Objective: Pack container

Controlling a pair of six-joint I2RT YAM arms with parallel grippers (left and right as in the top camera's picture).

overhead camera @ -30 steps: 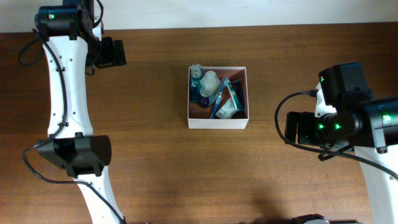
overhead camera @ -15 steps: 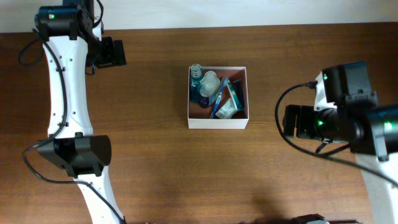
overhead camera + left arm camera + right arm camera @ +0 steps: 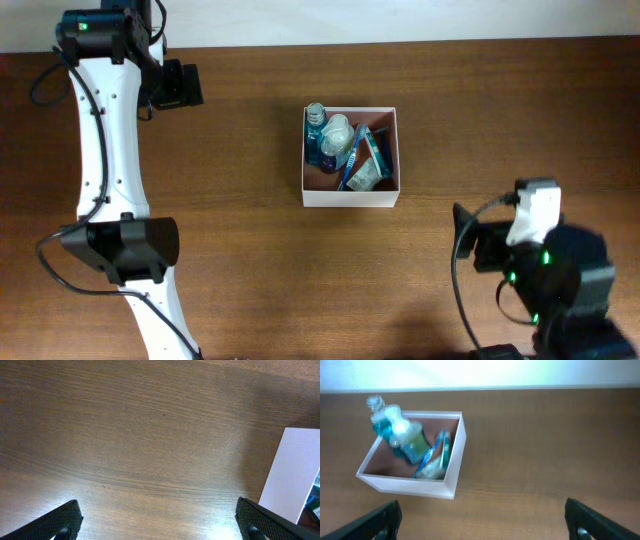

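Observation:
The container (image 3: 350, 195) is a square white-walled box with a reddish-brown inside, at the table's middle. It holds several toiletries: clear bottles with blue liquid (image 3: 325, 135), a blue tube and a packet. In the right wrist view the container (image 3: 450, 467) sits up left. My left gripper (image 3: 190, 85) is open and empty at the far left; its view shows bare wood between the fingers (image 3: 160, 525) and the container's wall (image 3: 292, 475) at the right. My right gripper (image 3: 462, 238) is open and empty at the near right, well away from the container; its fingers (image 3: 482, 522) frame bare wood.
The brown wooden table (image 3: 250, 260) runs to a white wall along the far edge. The left arm's white links (image 3: 105, 150) lie along the left side. The right arm's body (image 3: 550, 280) fills the near right corner.
My right arm has turned at the wrist, its fingers staying nearly in place, away from the container, with its gripper open. The left arm and the container have not moved.

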